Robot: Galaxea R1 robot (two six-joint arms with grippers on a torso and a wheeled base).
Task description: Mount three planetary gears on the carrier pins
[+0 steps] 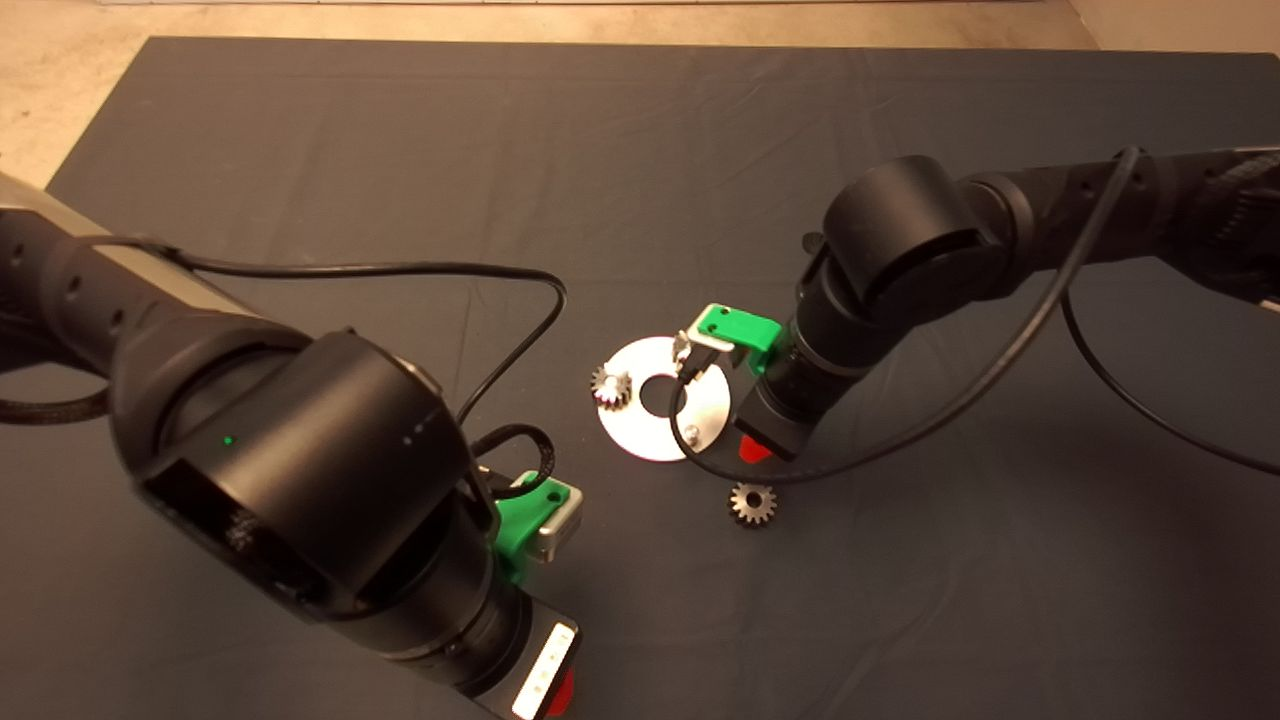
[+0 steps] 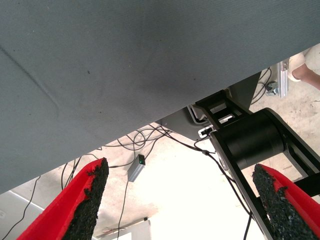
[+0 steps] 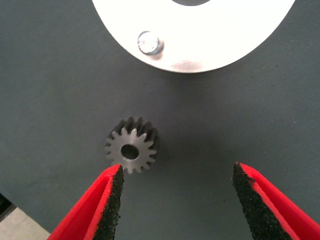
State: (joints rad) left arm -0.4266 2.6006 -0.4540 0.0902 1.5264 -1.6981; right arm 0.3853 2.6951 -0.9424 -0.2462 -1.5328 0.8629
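Note:
A shiny round disc (image 1: 665, 425) with a large centre hole lies mid-mat. One planetary gear (image 1: 610, 385) sits on its left side, over a pin as far as I can see. A bare carrier pin (image 1: 691, 433) stands at its near rim and also shows in the right wrist view (image 3: 150, 42). A second gear (image 1: 752, 503) lies flat on the mat just in front of the disc. My right gripper (image 3: 175, 200) hovers over it, open and empty; the gear (image 3: 131, 150) lies close to one finger (image 3: 107, 200). A third gear is on the disc's far right side, partly hidden by my right wrist camera. My left gripper (image 2: 182, 200) is open and empty at the mat's near edge.
The right arm's wrist and cable (image 1: 700, 460) hang over the disc's right side and hide part of it. The left arm (image 1: 300, 480) fills the lower left of the mat. The left wrist view looks past the mat's edge (image 2: 150, 120) at floor cables and a black machine base (image 2: 250, 145).

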